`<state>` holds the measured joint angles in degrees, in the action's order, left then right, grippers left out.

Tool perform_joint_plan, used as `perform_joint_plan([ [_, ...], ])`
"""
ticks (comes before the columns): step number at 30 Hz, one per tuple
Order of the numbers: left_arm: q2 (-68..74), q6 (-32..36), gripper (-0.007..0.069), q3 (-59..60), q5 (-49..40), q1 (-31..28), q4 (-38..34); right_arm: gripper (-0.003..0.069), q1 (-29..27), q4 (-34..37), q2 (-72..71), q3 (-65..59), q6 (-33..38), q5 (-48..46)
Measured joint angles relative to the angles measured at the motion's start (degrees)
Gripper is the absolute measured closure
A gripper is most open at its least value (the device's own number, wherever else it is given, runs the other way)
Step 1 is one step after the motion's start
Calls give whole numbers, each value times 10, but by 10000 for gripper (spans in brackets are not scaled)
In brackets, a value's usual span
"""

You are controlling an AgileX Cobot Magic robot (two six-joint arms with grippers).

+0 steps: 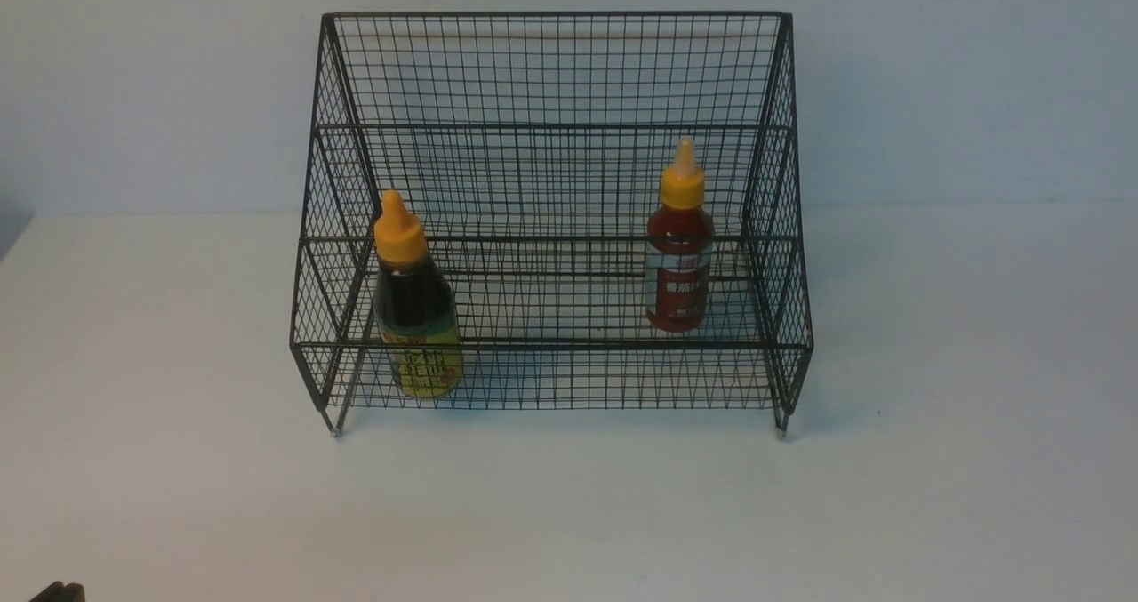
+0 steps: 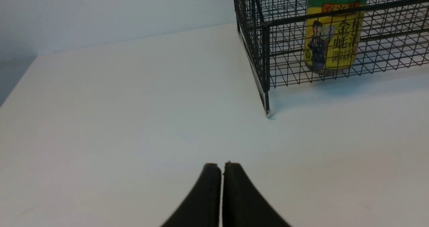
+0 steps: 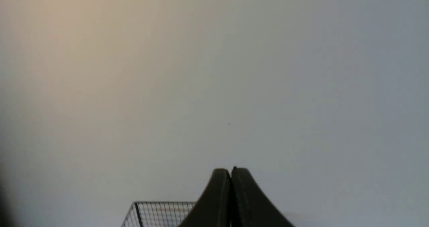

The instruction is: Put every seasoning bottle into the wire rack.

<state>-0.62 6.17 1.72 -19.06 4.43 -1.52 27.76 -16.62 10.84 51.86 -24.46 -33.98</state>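
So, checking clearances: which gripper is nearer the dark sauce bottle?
Left. The left gripper sits shut low over the table, facing the dark sauce bottle in the rack. The right gripper, also shut, faces the wall above the rack.

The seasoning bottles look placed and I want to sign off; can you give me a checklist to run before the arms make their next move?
1. Dark bottle upright on the wire rack's lower tier: ok.
2. Red bottle upright inside the rack, on which tier: cannot tell.
3. Left gripper shut, empty, clear of the rack: ok.
4. Right gripper shut, empty: ok.
5. No bottle left on the table: ok.
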Motion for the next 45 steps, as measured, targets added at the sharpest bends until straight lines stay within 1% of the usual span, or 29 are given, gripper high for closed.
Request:
perform_joint_plan([
  [3, 0, 0, 629, 0, 0, 0, 0, 673, 0, 2, -89, -45, 1, 43],
  [6, 0, 0, 629, 0, 0, 0, 0, 673, 0, 2, -122, -65, 0, 66],
  [13, 0, 0, 629, 0, 1, 0, 0, 673, 0, 5, -122, -101, -4, 74],
  [18, 0, 0, 629, 0, 1, 0, 0, 673, 0, 29, -122, -121, -5, 76],
  [21, 0, 0, 629, 0, 1, 0, 0, 673, 0, 72, -122, -134, 56, 86],
  [22, 0, 0, 629, 0, 1, 0, 0, 673, 0, 104, -122, -144, 100, 95],
  [23, 0, 0, 629, 0, 1, 0, 0, 673, 0, 122, -122, -151, 140, 100],
  [26, 0, 0, 629, 0, 1, 0, 0, 673, 0, 179, -122, -173, 240, 117],
  [27, 0, 0, 629, 0, 1, 0, 0, 673, 0, 183, -122, -174, 240, 118],
  [28, 0, 0, 629, 0, 1, 0, 0, 673, 0, 205, -122, -183, 266, 125],
  [30, 0, 0, 629, 0, 1, 0, 0, 673, 0, 225, -122, -198, 291, 127],
  [34, 0, 0, 629, 0, 1, 0, 0, 673, -1, 227, -122, -231, 308, 129],
  [36, 0, 0, 629, 0, 1, 0, 0, 673, -16, 209, -122, -274, 321, 130],
  [39, 0, 0, 629, 0, 1, 0, 0, 673, -67, 181, -121, -332, 329, 130],
  [40, 0, 0, 629, 0, 1, 0, 0, 673, -71, 180, -121, -336, 329, 130],
  [41, 0, 0, 629, 0, 1, 0, 0, 673, -111, 177, -121, -375, 329, 130],
  [42, 0, 0, 629, 0, 1, 0, 0, 673, -128, 176, -120, -392, 329, 130],
  [43, 0, 0, 629, 0, 1, 0, 0, 673, -133, 176, -120, -396, 329, 130],
  [44, 0, 0, 629, 0, 1, 0, 0, 673, -171, 178, -120, -433, 329, 130],
  [45, 0, 0, 629, 0, 1, 0, 0, 673, -190, 182, -120, -453, 327, 130],
])
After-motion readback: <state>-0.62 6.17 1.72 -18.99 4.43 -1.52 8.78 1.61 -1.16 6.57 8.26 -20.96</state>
